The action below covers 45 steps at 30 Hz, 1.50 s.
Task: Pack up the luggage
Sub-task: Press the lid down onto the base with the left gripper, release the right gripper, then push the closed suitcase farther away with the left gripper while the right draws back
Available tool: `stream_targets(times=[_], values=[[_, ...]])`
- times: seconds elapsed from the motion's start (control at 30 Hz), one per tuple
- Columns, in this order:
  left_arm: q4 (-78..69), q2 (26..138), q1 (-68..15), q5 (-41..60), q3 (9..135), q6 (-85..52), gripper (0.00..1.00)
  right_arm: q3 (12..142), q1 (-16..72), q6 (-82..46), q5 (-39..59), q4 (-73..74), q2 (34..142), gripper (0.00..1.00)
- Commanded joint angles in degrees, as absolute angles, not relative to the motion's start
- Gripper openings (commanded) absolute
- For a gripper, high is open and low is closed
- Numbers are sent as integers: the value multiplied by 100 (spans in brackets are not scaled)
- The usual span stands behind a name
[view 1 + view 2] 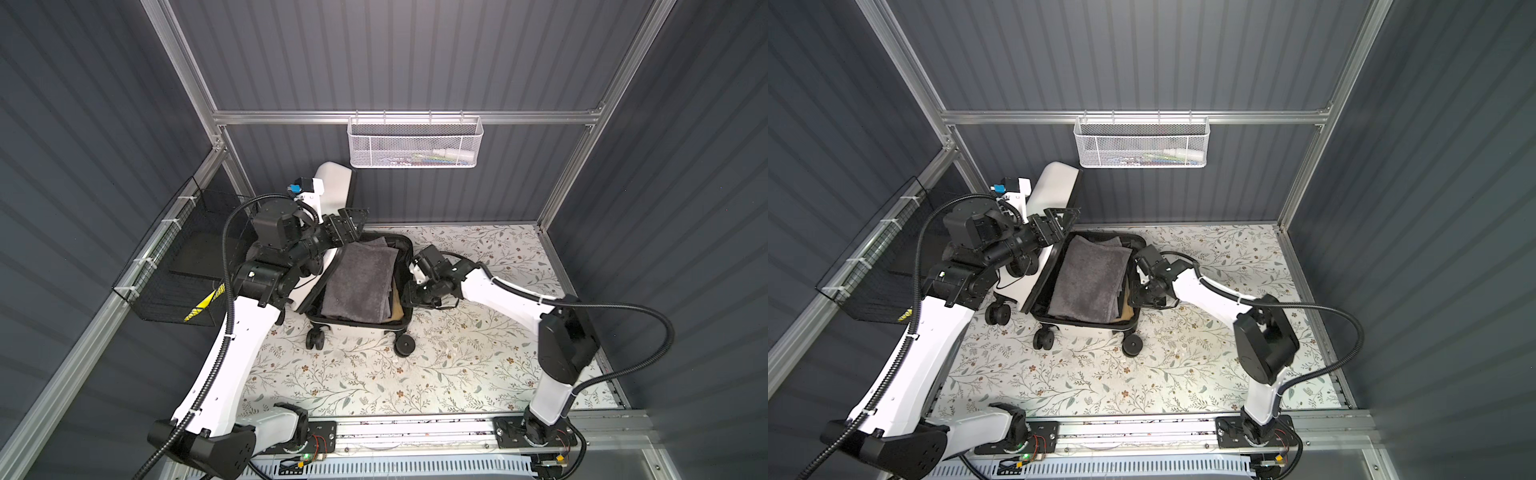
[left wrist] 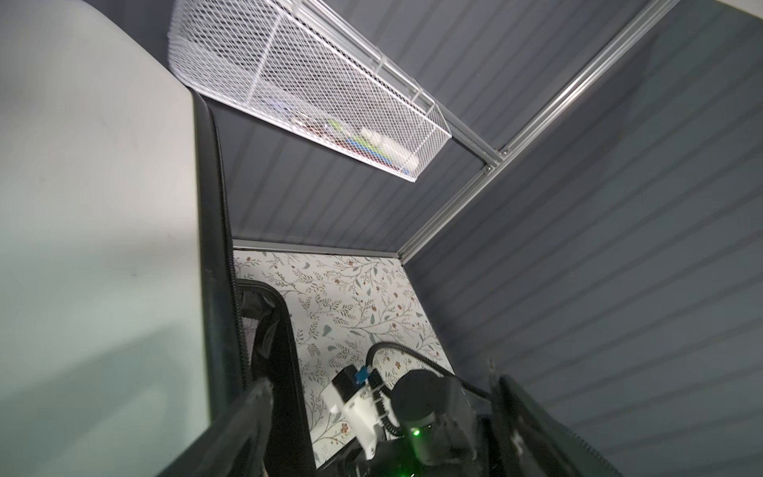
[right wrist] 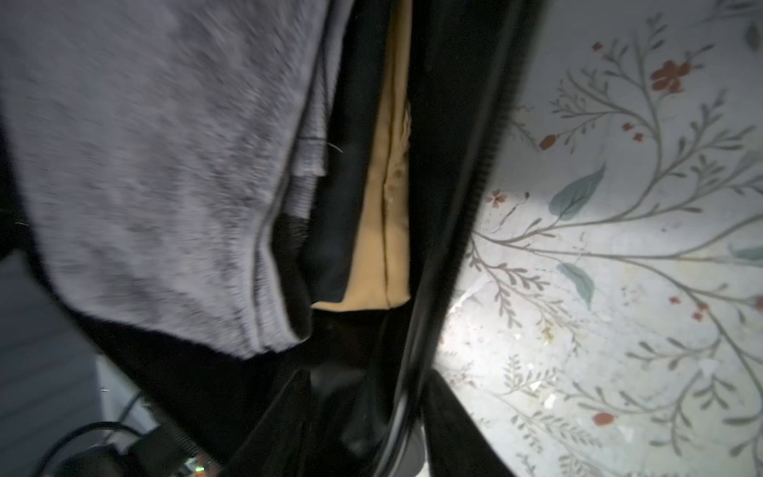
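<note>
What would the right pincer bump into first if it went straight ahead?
Probably the small white hard-shell suitcase: the right pincer points at its black-lined side rim, with folded tan cloth just behind. Blurry depth, so not certain.

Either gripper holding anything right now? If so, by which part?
Nothing in the left gripper: jaws open beside the luggage lid. The right gripper sits at the luggage rim; a hold cannot be told.

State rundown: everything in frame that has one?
luggage: open, lid raised.
grey towel: folded, inside luggage.
tan item: under towel, edge showing.
white mesh basket: hung up, holds items.
left gripper: jaws open, by lid.
right gripper: at luggage rim, jaws unclear.
</note>
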<state>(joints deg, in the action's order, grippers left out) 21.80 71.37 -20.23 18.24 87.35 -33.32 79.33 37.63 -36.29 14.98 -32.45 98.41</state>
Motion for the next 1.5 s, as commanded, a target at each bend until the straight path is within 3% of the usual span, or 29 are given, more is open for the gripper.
stream_targets(times=[0.0,0.23,0.83,1.13,1.47], values=[[2351,7269,-2276,1527,8699,-3429,85,7312,3030,-3837,1668,-3058,8830,66],[2229,7320,-2595,1524,8795,-3481,87,6228,2042,-3982,1652,-2936,7841,75],[2148,7930,-3024,1681,9687,-3547,93,6084,1995,-3974,1660,-2794,7941,77],[3266,8315,-2994,488,10168,-2668,100,5915,1995,-3759,1696,-2769,7748,78],[3884,8725,-1491,136,9817,-2184,100,5402,1995,-3538,1679,-2719,7305,81]])
